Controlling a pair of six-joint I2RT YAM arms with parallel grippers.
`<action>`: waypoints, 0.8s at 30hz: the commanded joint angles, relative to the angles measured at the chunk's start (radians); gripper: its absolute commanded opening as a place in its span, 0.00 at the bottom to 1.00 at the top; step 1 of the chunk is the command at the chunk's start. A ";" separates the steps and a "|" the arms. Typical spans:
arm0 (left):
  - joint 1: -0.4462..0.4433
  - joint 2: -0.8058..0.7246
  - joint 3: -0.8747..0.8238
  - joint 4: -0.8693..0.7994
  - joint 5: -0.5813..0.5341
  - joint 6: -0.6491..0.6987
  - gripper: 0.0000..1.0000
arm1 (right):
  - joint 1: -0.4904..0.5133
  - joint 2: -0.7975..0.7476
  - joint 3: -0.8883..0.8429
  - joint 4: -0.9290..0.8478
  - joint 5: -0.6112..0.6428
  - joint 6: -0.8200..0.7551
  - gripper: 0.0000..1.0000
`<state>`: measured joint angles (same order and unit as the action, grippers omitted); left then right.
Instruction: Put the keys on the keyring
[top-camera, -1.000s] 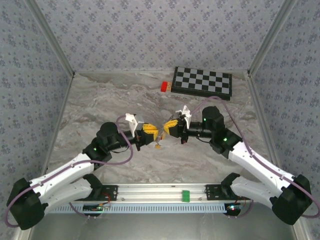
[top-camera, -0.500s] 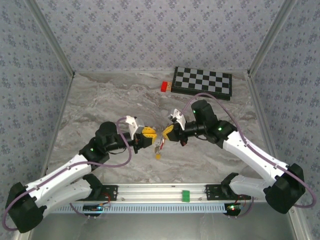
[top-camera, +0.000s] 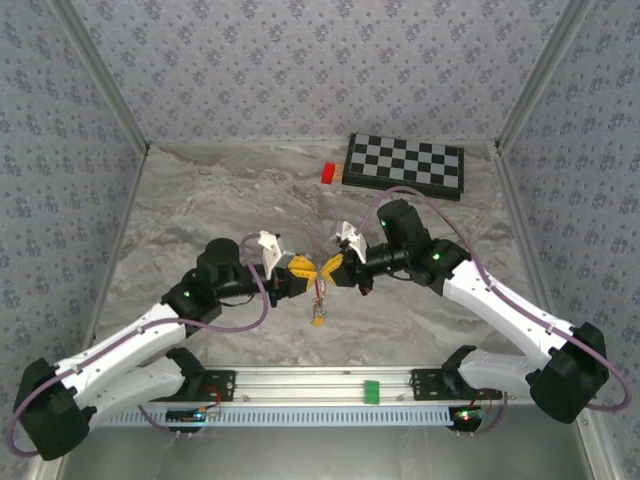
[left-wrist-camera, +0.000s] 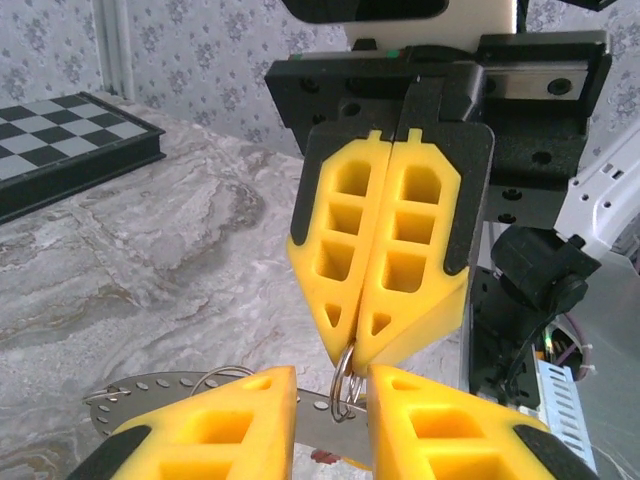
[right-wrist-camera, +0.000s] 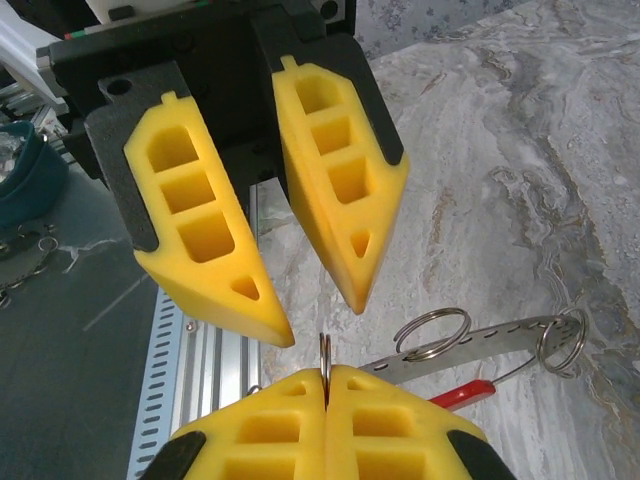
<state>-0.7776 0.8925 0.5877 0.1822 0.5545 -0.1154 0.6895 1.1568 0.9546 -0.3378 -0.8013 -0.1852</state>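
Mid-bench. A key (top-camera: 317, 319) with a yellow-orange head shows nearest, just below where the fingers meet. Cannot tell whether it dangles or lies on the bench (top-camera: 200, 200).

Just beyond it the two arms meet tip to tip.
- Right gripper (right-wrist-camera: 325, 378): fingers closed flat together, nipping a small ring (right-wrist-camera: 325, 352) edge-on at the very tips.
- Left gripper (left-wrist-camera: 332, 374): fingers apart with a modest gap, straddling that small ring from the opposite side. The ring sits in the gap, and no clear contact with either pad shows.

Keyring (right-wrist-camera: 505, 330): a grey perforated band carrying other wire rings (right-wrist-camera: 431, 330), with a separate red-handled piece beside it. It lies just beside the fingertips and seems to hang off the pinched small ring. Neither gripper holds it directly.

Handling, as a judgement:
- The whole cluster looks light, thin and slick.
- The wire rings look stiff and springy; the band is likely to swing and twist at any nudge.
- The best hold is on the flat faces of a ring, near its rim, leaving the split free for threading.
- A pinch on the edge alone could let it pivot or slip.

Far off, a red block (top-camera: 328, 173) and a chessboard (top-camera: 405, 167) sit at the far edge, well apart from the work.
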 joint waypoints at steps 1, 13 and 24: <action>0.007 0.003 0.037 0.008 0.040 0.016 0.25 | 0.009 -0.014 0.028 0.005 -0.042 -0.017 0.00; 0.006 0.025 0.031 0.031 0.088 0.010 0.23 | 0.023 -0.015 0.023 0.023 -0.067 -0.019 0.00; 0.006 0.041 0.028 0.056 0.156 0.007 0.00 | 0.022 -0.032 0.000 0.061 -0.105 -0.012 0.00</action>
<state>-0.7696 0.9173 0.5888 0.2039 0.6689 -0.1127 0.7025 1.1515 0.9527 -0.3336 -0.8505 -0.1852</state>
